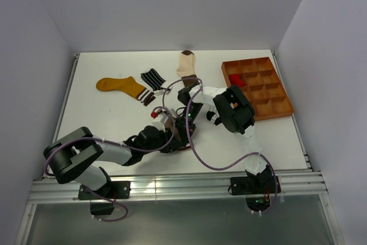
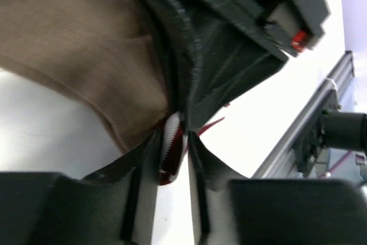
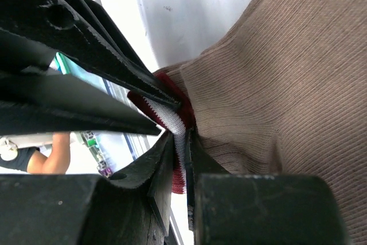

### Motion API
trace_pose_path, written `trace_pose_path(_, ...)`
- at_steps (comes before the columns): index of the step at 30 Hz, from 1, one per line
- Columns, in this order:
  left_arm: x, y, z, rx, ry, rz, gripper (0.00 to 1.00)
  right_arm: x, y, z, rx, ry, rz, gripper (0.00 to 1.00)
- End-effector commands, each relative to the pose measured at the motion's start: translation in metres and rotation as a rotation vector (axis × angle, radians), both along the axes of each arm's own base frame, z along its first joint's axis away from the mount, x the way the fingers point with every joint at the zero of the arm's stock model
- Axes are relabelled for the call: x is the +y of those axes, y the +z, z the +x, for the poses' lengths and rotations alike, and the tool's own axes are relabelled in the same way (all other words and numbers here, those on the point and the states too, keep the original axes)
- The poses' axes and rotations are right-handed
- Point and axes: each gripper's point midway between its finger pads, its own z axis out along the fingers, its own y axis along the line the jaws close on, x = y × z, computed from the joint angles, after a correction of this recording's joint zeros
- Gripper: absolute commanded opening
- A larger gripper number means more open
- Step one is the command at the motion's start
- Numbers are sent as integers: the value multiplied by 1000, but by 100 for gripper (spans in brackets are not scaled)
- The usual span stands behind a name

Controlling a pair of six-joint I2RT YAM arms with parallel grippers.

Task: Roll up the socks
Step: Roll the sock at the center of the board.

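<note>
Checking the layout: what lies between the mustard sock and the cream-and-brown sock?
The black-and-white striped sock lies between them, with nothing else in that stretch; the top view shows it.

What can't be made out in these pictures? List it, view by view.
Top view: the taupe sock is mostly hidden under the arms.
Top view: the red sock in the tray is too small to tell if rolled.
Left wrist view: whether the left tool fully pinches the striped cuff is unclear; the right tool overlaps it.
Both wrist views: frame edges cut off the sock's length.
</note>
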Motion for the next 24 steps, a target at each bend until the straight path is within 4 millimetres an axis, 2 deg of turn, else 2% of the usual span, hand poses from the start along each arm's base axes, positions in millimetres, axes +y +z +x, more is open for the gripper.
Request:
trace_pose_path(1,6,-12,0,32,45,30,27,10,-5,17,-96,-3,42,7)
trace_pose_path(2,8,-18,-1,53,57,49,20,11,-4,19,-107,-5,49,8)
trace_pose_path(7,11,-34,-3,117,70,105,1,14,2,19,-120,-25,73,15)
trace_pose_path(14,19,-48,-14,226,78,121,0,11,29,40,-224,-121,150,34)
trace_pose_path(18,28,-53,-17,260,82,124,0,1,48,56,-281,-202,191,36)
trace_pose_path(20,30,-54,-16,274,74,120,0,-1,54,65,-316,-234,209,36)
trace_pose_path(21,30,-54,-17,283,66,121,0,-8,53,68,-321,-263,204,35)
trace_pose_path(22,34,-57,-17,299,65,136,0,-8,66,78,-392,-285,245,34)
trace_pose_path(23,28,-52,-17,311,39,121,0,-14,66,77,-395,-320,232,33)
trace_pose_path(24,27,-52,-18,323,30,122,0,-20,68,86,-451,-345,219,33)
